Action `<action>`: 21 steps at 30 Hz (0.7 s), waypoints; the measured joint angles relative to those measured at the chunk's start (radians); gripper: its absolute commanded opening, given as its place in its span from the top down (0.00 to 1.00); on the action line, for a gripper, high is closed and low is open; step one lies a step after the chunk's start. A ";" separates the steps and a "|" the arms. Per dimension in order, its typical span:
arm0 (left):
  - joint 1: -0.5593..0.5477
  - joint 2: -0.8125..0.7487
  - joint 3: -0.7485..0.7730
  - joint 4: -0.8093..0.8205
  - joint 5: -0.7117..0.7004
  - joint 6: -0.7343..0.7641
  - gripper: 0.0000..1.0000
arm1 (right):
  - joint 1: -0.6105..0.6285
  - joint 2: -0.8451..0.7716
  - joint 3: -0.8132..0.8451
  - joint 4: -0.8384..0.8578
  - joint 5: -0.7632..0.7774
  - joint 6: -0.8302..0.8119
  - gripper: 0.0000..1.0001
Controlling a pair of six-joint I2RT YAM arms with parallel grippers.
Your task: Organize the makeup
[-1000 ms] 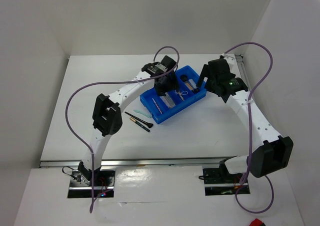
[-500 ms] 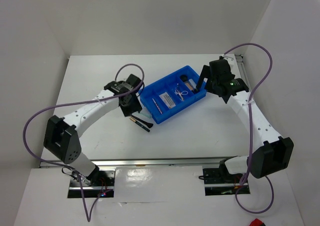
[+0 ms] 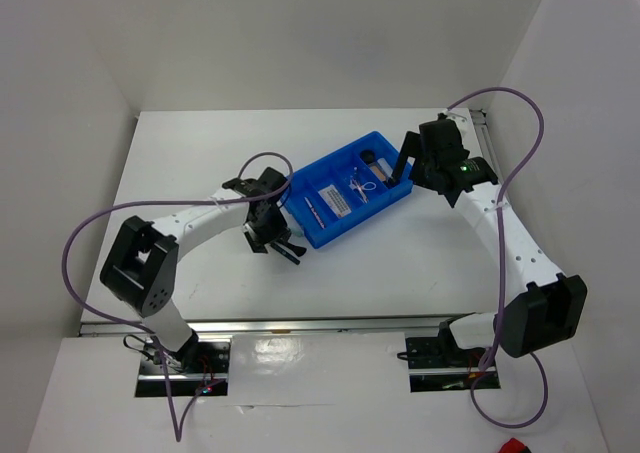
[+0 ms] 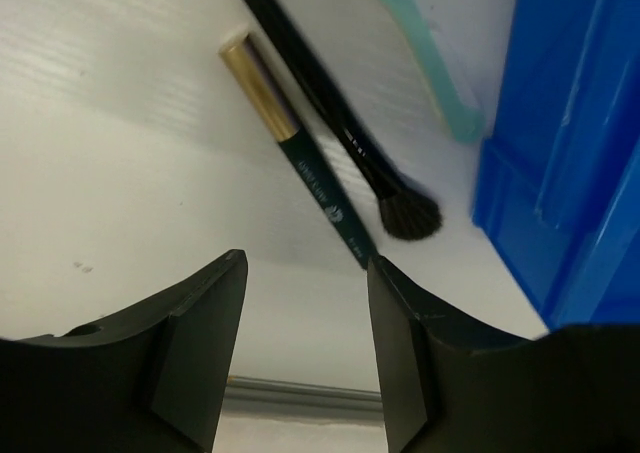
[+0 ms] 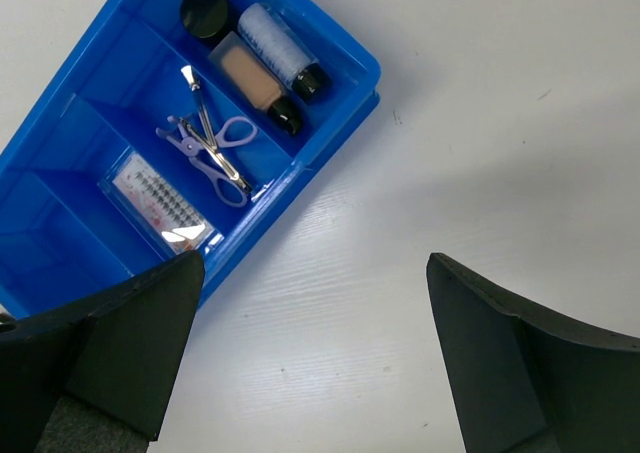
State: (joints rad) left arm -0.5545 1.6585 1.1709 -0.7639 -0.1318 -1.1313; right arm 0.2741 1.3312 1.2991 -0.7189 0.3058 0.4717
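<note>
The blue divided tray (image 3: 326,235) holds a black round jar (image 5: 204,11), a clear bottle (image 5: 280,48), a beige tube (image 5: 255,81), lilac-handled clips (image 5: 215,153) and a white card (image 5: 160,205). A dark green pencil with a gold cap (image 4: 300,163), a black brush (image 4: 340,123) and a teal stick (image 4: 425,63) lie on the table by the tray's left end (image 4: 570,153). My left gripper (image 4: 305,303) is open and empty, low over the table just short of the pencil's tip (image 3: 290,256). My right gripper (image 5: 315,303) is open and empty, above the table off the tray's right end (image 3: 405,158).
White walls close the table at the back and both sides. The table's near edge has a metal rail (image 3: 300,325). The left arm's purple cable (image 3: 90,235) loops over the left part of the table.
My left arm has left the tray, swung left and come down to the table beside the pencil and brush. The right arm has not moved.
</note>
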 measured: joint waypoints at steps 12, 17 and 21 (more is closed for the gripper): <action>0.012 0.114 -0.018 0.083 0.006 -0.030 0.46 | 0.000 0.000 0.000 0.000 0.000 -0.014 0.00; 0.012 0.128 -0.027 0.098 0.006 -0.046 0.53 | 0.000 0.000 0.000 0.000 0.000 -0.016 0.00; 0.013 0.137 -0.034 0.101 0.008 -0.052 0.60 | 0.000 0.000 0.000 0.000 0.000 -0.016 0.00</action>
State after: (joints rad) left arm -0.5415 1.7958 1.1366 -0.6632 -0.1242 -1.1835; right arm 0.2741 1.3315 1.2991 -0.7189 0.3058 0.4553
